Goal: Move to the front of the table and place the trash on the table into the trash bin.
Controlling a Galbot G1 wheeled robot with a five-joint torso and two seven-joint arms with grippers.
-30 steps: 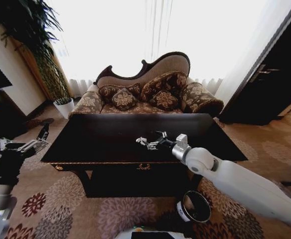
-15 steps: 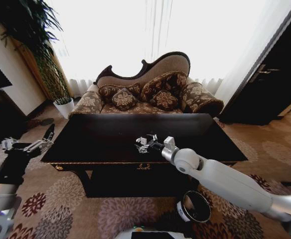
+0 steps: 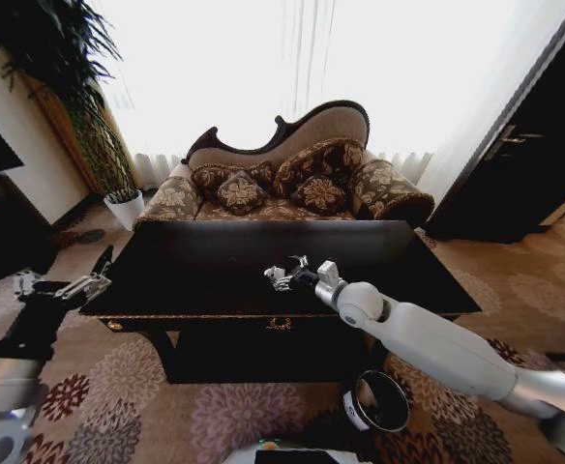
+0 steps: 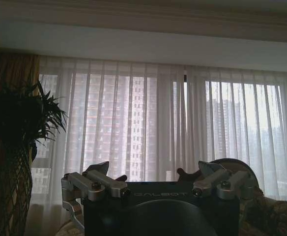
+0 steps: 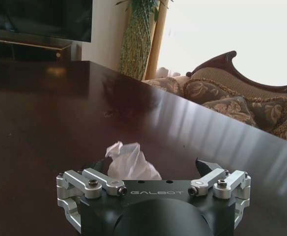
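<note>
Since a second ago we are seeing the right gripper (image 3: 281, 277) drawing back toward the table's (image 3: 205, 253) near middle, while the left gripper (image 3: 97, 275) is holding still off its left end. The right gripper's fingers are spread wide around a white tissue lump (image 5: 131, 161), not closing on it; the left's fingers are also parted, gripping nothing. The trash bin (image 3: 378, 401) is sitting on the carpet below.

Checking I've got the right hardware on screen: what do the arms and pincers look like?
Right arm: glossy white shell with rounded grey joints. Left arm: black forearm, white-grey lower segments. Each pincer, right and left, has a black body lettered GALBOT, silver bolted metal linkages and dark fingertips.
</note>
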